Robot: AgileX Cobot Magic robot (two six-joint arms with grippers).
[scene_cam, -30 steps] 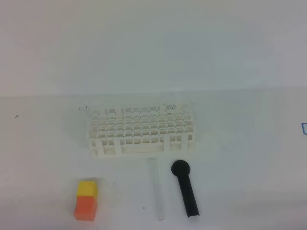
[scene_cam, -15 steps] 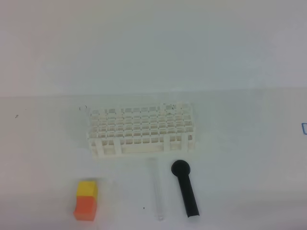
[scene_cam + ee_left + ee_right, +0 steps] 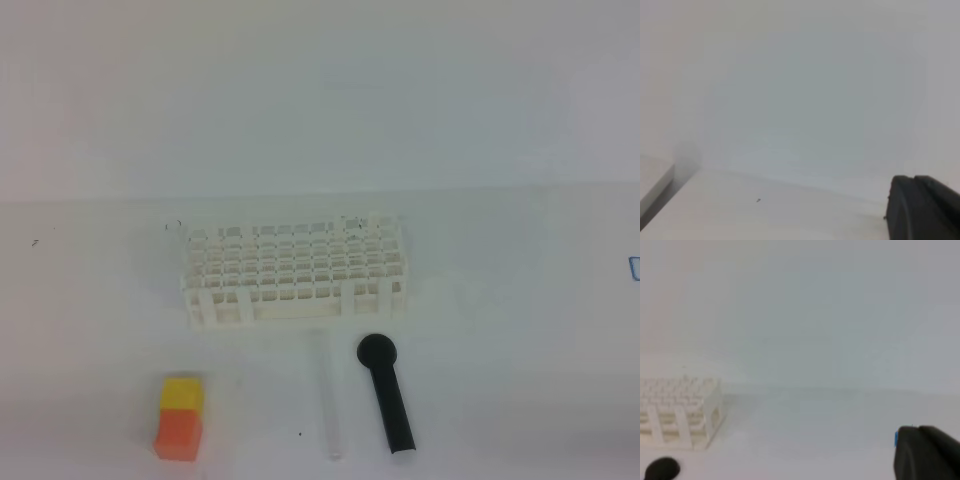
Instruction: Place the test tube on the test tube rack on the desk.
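The test tube [image 3: 328,395], clear and faint, lies flat on the white desk [image 3: 500,350], just in front of the test tube rack [image 3: 295,270]. The white grid rack also shows at the left of the right wrist view [image 3: 677,412]. Neither arm appears in the high view. Only a black finger [image 3: 922,210] of my left gripper shows at the bottom right of the left wrist view, over bare desk. A similar black finger [image 3: 925,454] of my right gripper sits low right in its view, well right of the rack. Both grippers are shut and hold nothing.
A black round-headed tool [image 3: 388,395] lies right of the tube, its head also in the right wrist view [image 3: 661,469]. An orange and yellow block [image 3: 180,418] stands at the front left. A small blue mark [image 3: 634,267] sits at the right edge.
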